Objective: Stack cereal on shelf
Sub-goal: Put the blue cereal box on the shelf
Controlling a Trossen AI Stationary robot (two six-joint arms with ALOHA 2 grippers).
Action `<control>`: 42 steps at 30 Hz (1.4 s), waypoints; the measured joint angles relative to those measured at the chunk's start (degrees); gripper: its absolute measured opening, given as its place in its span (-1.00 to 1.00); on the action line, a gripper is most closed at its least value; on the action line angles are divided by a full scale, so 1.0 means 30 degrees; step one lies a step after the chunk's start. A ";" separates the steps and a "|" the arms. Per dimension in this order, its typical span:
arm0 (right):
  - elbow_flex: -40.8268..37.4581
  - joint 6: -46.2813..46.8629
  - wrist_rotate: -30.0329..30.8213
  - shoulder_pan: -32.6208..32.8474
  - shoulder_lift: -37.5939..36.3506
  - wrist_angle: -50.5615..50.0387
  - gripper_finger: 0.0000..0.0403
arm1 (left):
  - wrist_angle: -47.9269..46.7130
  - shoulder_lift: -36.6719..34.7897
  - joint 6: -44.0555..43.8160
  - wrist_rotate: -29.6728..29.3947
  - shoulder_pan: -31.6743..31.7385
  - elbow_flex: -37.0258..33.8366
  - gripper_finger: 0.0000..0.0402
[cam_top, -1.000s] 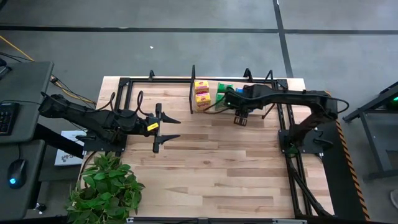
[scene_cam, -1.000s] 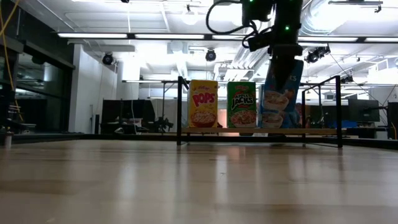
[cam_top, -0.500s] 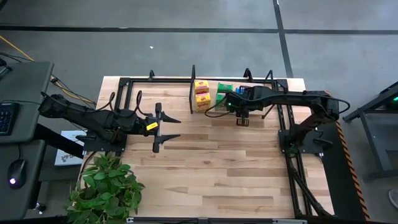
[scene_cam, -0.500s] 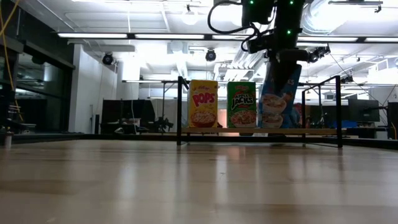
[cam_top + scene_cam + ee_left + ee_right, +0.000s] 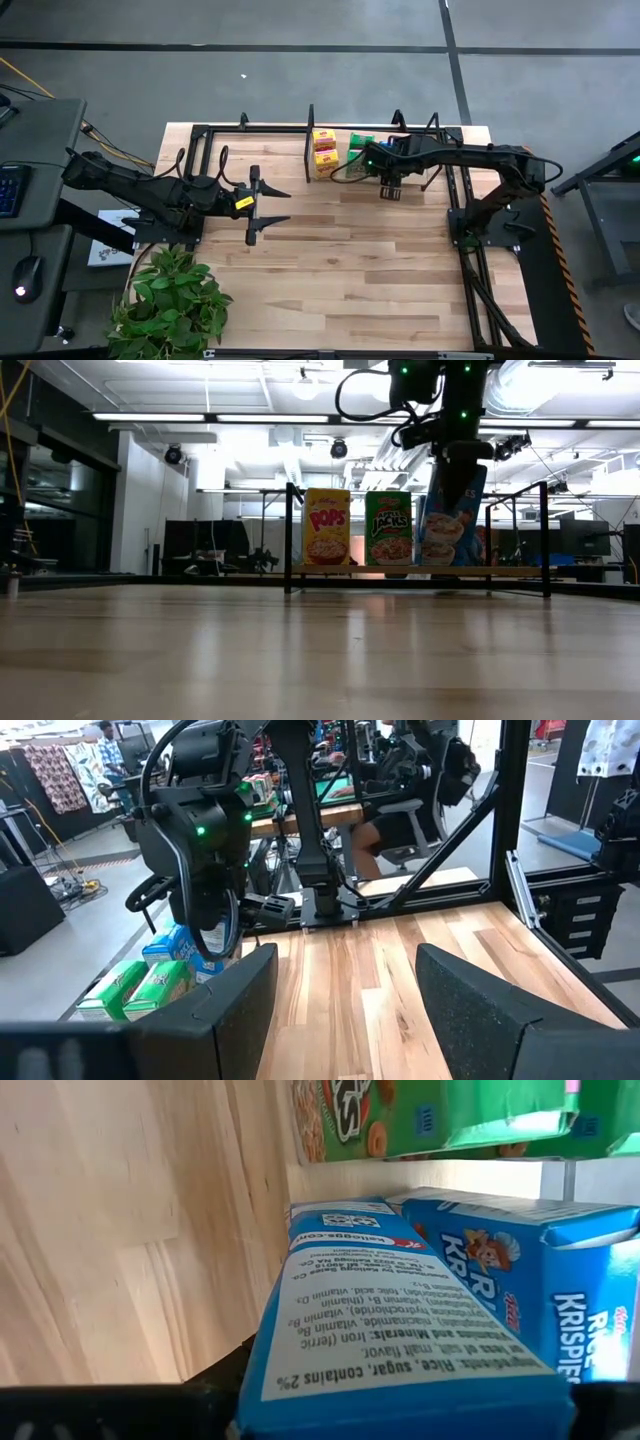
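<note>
Left tool [image 5: 268, 204]: I see it over the bare table [image 5: 340, 270], well short of the shelf [image 5: 420, 571], fingers spread apart, gripping nothing.
Right tool [image 5: 388, 190]: I have it at the shelf's front edge, clamped on a blue box [image 5: 450, 515].
Blue box: tilted, hanging under the tool, just beside the green box [image 5: 388, 528] on the shelf.
Second blue box [image 5: 520, 1250]: right behind the gripped one.
Yellow box [image 5: 326, 526]: upright on the shelf, beyond the green box.
</note>
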 joint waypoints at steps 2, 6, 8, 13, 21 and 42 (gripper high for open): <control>0.0000 -0.0009 0.0000 -0.0008 0.0000 0.0010 -0.25 | -0.0001 0.0001 0.0000 0.0000 0.0000 0.0000 0.14; 0.0000 0.0081 -0.0030 -0.0015 0.0019 0.0002 -0.25 | 0.0000 0.0004 0.0000 0.0000 0.0000 0.0000 0.14; 0.0007 0.0051 -0.0215 -0.0022 0.0210 -0.0011 -0.25 | -0.0002 0.0004 0.0000 0.0003 0.0000 0.0000 0.14; 0.0007 -0.0629 -0.0328 -0.0036 0.1101 -0.0246 -0.25 | -0.0006 0.0006 0.0000 0.0006 0.0000 0.0000 0.14; 0.0007 -0.1059 -0.0277 -0.0036 0.1362 -0.0187 -0.25 | -0.0007 0.0000 0.0060 0.0005 0.0000 0.0000 0.14; 0.0007 -0.0421 -0.0561 -0.0069 0.1392 0.0221 -0.04 | 0.0000 0.0002 0.0058 0.0000 0.0000 0.0000 0.14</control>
